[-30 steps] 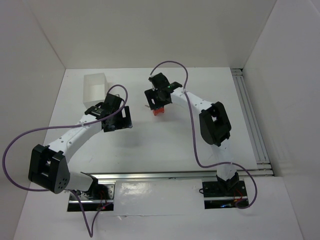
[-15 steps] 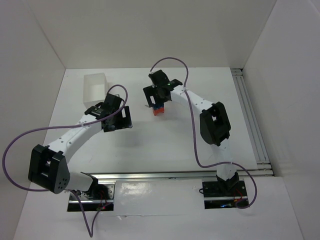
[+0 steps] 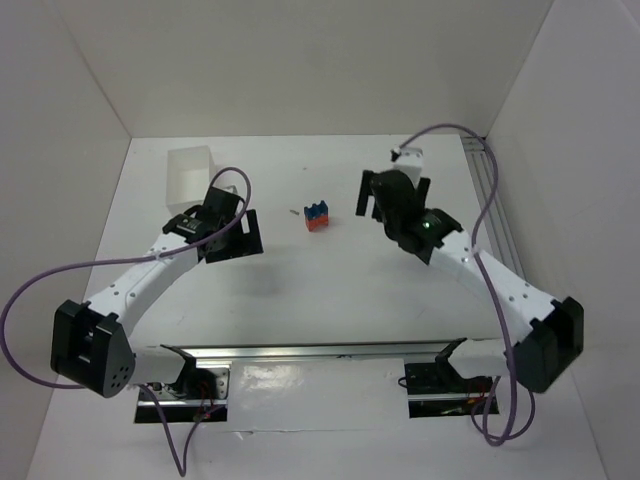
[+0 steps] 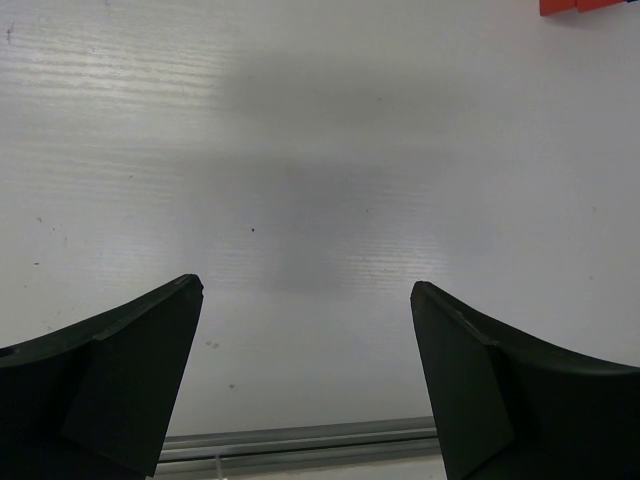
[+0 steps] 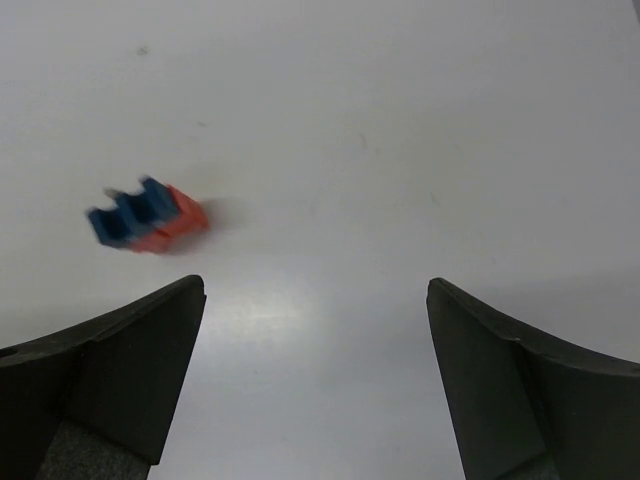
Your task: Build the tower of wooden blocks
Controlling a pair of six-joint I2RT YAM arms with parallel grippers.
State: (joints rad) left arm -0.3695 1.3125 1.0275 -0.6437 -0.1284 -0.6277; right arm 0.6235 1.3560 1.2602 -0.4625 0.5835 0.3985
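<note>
Block tower (image 3: 317,217): whole overhead, left-wrist sliver.

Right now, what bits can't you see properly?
- Right wrist view: the block tower is blurred, so its block count is unclear.
- Left wrist view: the top edge cuts off all but a red-orange sliver.
- Top view: the speck beside the tower is too small to name.
</note>
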